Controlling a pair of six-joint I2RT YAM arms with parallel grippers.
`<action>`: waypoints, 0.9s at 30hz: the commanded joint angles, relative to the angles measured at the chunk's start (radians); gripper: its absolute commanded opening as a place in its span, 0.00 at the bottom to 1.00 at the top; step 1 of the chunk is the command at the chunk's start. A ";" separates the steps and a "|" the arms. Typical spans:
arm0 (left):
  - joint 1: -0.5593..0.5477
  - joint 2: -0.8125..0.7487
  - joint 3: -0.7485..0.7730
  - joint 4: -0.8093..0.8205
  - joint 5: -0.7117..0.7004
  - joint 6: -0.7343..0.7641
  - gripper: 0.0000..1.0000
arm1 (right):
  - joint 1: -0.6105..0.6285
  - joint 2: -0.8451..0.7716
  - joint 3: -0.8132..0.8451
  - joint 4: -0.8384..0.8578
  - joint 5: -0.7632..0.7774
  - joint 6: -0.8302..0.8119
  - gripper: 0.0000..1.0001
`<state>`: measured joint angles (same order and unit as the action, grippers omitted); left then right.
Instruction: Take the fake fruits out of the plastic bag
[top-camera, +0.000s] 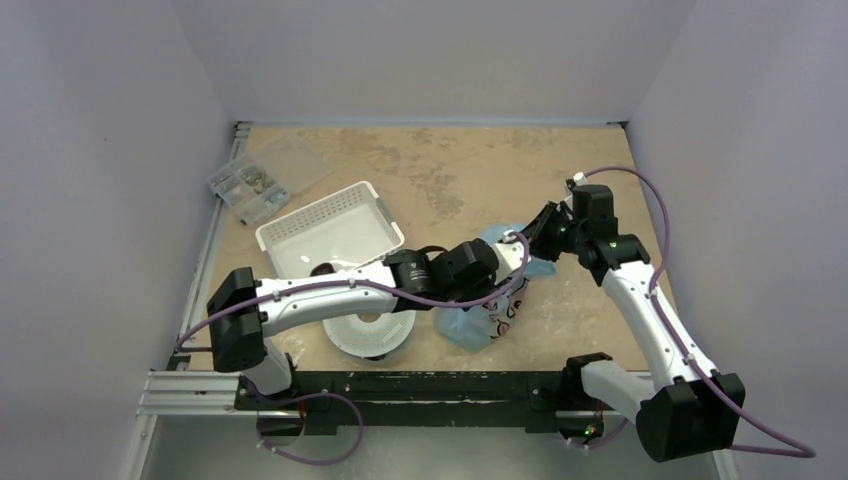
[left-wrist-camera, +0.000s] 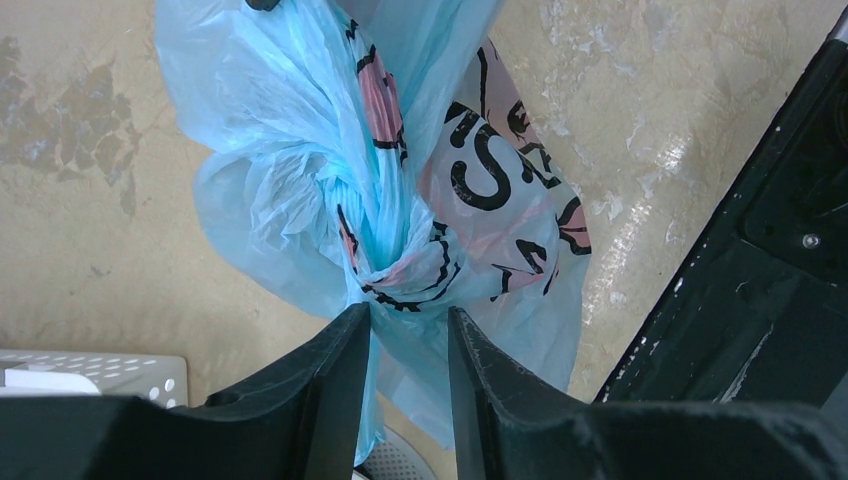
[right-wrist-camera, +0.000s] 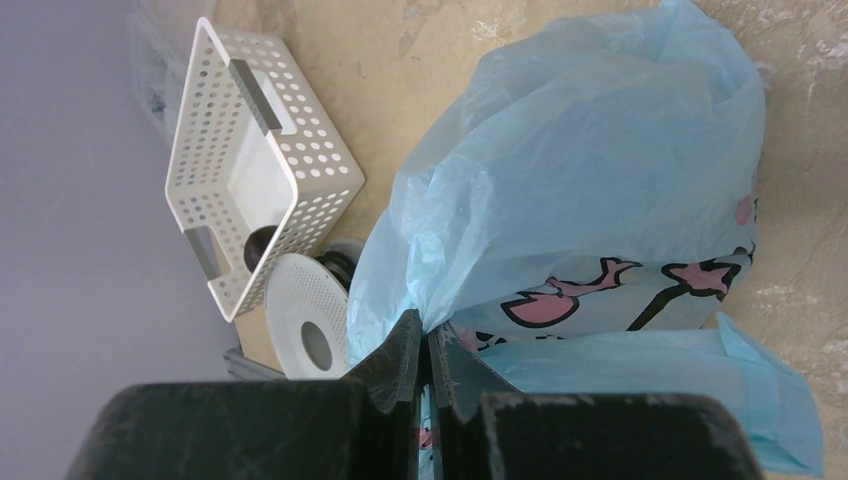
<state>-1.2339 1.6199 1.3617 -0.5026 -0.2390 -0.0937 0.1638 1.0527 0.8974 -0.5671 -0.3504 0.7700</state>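
The plastic bag (top-camera: 470, 322) is light blue with a pink and black print and sits right of centre between both arms. My left gripper (top-camera: 505, 262) is over it. In the left wrist view the fingers (left-wrist-camera: 408, 318) stand a little apart, closing on a twisted bunch of the bag (left-wrist-camera: 290, 200). My right gripper (top-camera: 540, 228) is at the bag's far side. Its jaws (right-wrist-camera: 427, 335) are pressed together on a fold of the bag (right-wrist-camera: 600, 150). No fruit shows through the film. A small dark item (top-camera: 322, 268) lies in the basket, partly hidden by the left arm.
A white slotted basket (top-camera: 330, 225) stands left of the bag and also shows in the right wrist view (right-wrist-camera: 250, 150). A round white perforated disc (top-camera: 372, 333) lies near the front edge under the left arm. A clear box of small parts (top-camera: 255, 180) sits at the far left.
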 joint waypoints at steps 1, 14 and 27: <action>-0.006 0.019 0.048 -0.014 0.005 -0.009 0.35 | 0.005 -0.016 0.013 0.033 -0.006 0.019 0.00; -0.007 0.004 0.053 -0.028 -0.024 0.048 0.00 | 0.003 0.056 0.089 -0.012 0.082 -0.022 0.00; -0.011 -0.087 -0.016 0.057 0.009 0.075 0.00 | -0.207 0.190 0.180 -0.103 0.243 -0.206 0.00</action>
<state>-1.2339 1.5951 1.3598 -0.4568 -0.2531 -0.0383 -0.0353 1.2316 1.0157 -0.6956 -0.2024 0.6338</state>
